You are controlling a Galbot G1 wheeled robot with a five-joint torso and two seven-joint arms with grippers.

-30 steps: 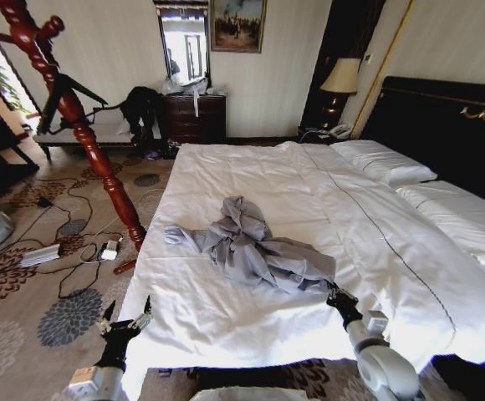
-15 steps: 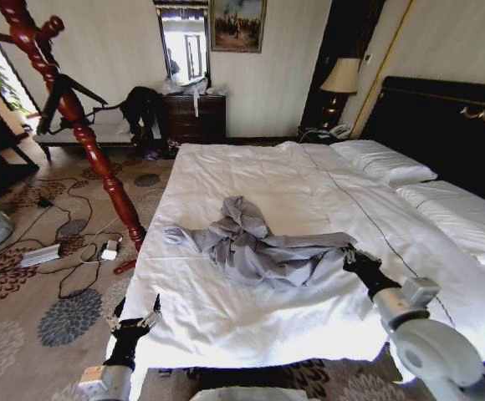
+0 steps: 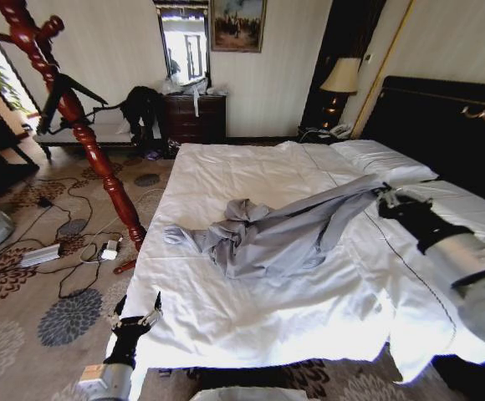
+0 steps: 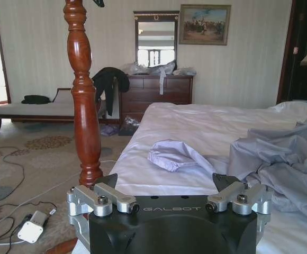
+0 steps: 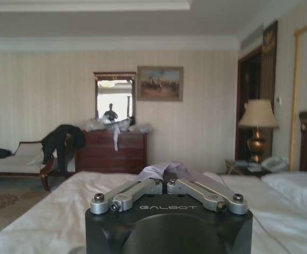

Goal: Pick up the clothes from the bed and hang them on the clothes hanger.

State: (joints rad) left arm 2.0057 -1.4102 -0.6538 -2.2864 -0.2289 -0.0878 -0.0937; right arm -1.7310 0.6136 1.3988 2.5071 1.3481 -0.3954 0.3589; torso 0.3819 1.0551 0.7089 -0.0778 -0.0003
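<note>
**Right arm lifts one end of the shirt over the bed**

Your right gripper [image 3: 386,200] is up above the bed [image 3: 251,171], out toward the pillow side, near the dark headboard [image 3: 443,125]. The forearm reaches in from the near right, at the headboard end of the bed, level and pointing across it. In the right wrist view its fingers [image 5: 135,191] meet at the centre, pinched on a fold of the light grey shirt [image 3: 276,238] that bunches up just past the tips.

From that grip the shirt runs as a taut, raised band back down to the middle of the bed. The rest of it lies crumpled on the white sheet. One sleeve trails toward the bed's left edge, and its cuff lies flat on the sheet near that edge.

Your left gripper [image 3: 134,320] sits low at the bed's left foot corner, just off the mattress edge. The arm is nearly level behind it, fingers pointing forward along the bed's side. In the left wrist view the fingers [image 4: 114,197] stand wide apart with nothing between them, and the sleeve cuff lies on the bed ahead.

A turned red wooden post [image 3: 75,113] leans up from the carpet beside the bed's left side. A black hanger [image 3: 63,96] hangs across it, well apart from the shirt.
</note>
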